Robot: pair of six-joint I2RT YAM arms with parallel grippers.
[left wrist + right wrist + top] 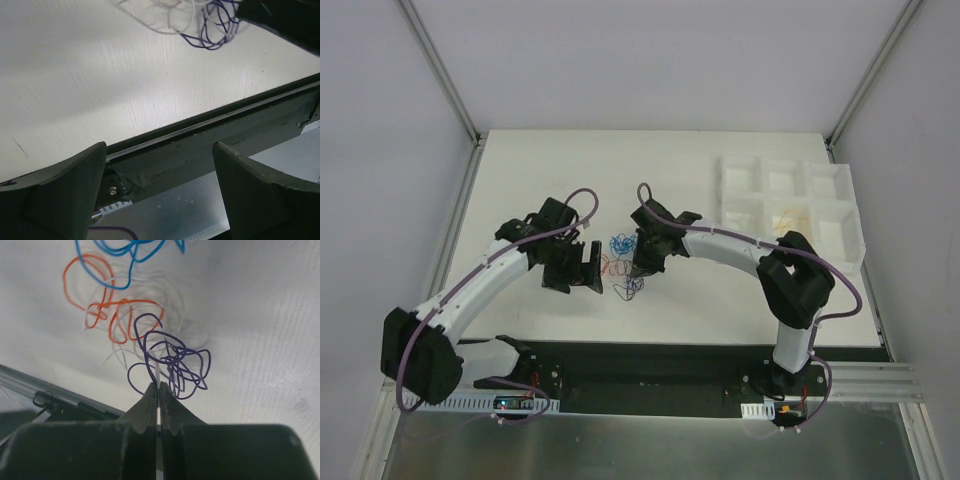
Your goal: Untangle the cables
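The thin curly wire cables (620, 265) lay in a small bunch on the white desk (540, 180). They were about halfway between its left and right edges and closer to its near edge than its far edge. From the right wrist, a blue loop (125, 255) lay farthest off, then an orange-red loop (102, 310), then a purple tangle (172, 362) closest. Pale white strands (165, 20) were mixed in with them. The black right gripper (158, 390) was squeezed tight shut, with its tips right at the near side of the purple tangle. I could not tell if a strand was caught between them. The black left gripper (160, 185) stood wide open with nothing in it, just left of the bunch, by the desk's near edge. A white plastic tray with square boxes (763, 195) sat at the far right corner
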